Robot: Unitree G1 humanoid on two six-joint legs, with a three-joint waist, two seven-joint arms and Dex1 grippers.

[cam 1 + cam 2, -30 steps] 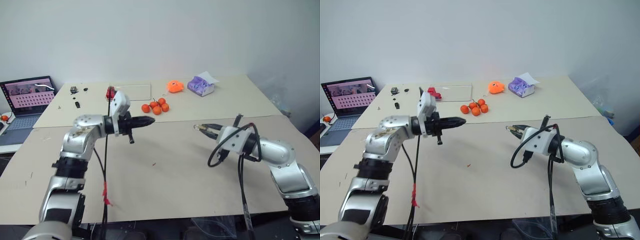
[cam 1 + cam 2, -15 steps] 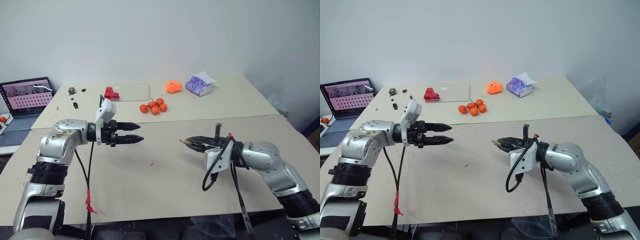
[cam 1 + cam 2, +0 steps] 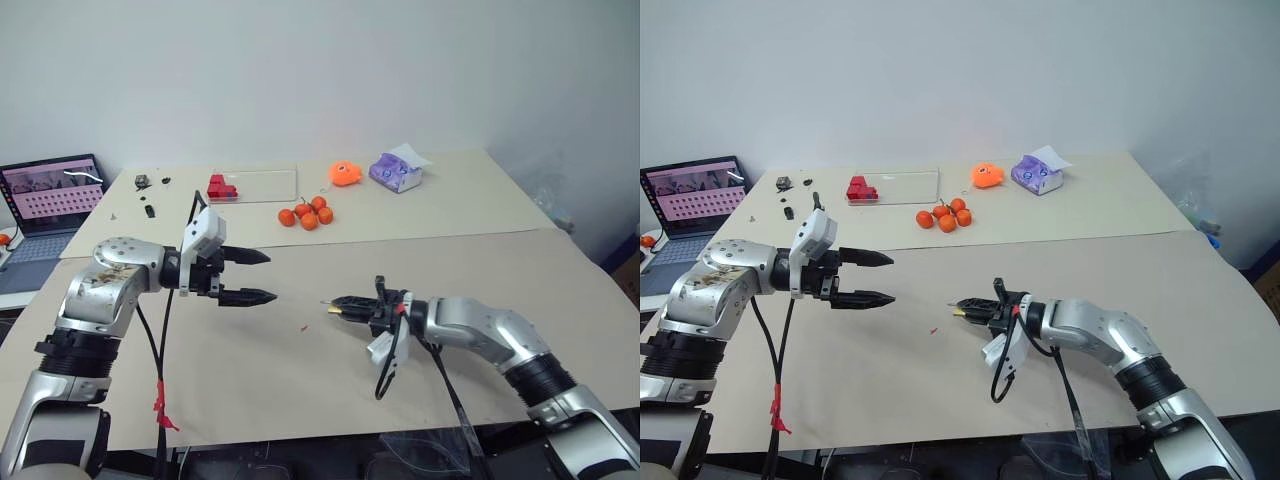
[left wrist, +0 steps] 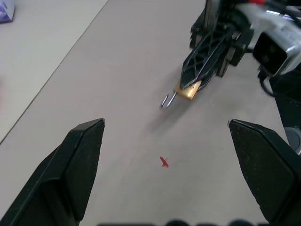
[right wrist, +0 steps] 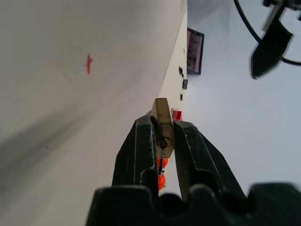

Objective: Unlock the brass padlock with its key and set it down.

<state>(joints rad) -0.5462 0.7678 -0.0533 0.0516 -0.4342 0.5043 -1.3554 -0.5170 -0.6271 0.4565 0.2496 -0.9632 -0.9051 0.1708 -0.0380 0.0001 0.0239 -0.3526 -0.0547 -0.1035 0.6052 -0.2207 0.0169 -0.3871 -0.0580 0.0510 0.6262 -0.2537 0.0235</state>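
arms: silver metal shells, black ribbed joints
cables: black loops, red tape marker
left tool [image 3: 252, 277]: black fingers, white wrist block

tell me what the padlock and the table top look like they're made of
The brass padlock, pinched in the right pincer: yellow metal body, likely brass, dull sheen; thin silvery hooked shackle, probably steel. The table: matte beige board, flat with a visible seam, possibly cardboard or fibreboard.
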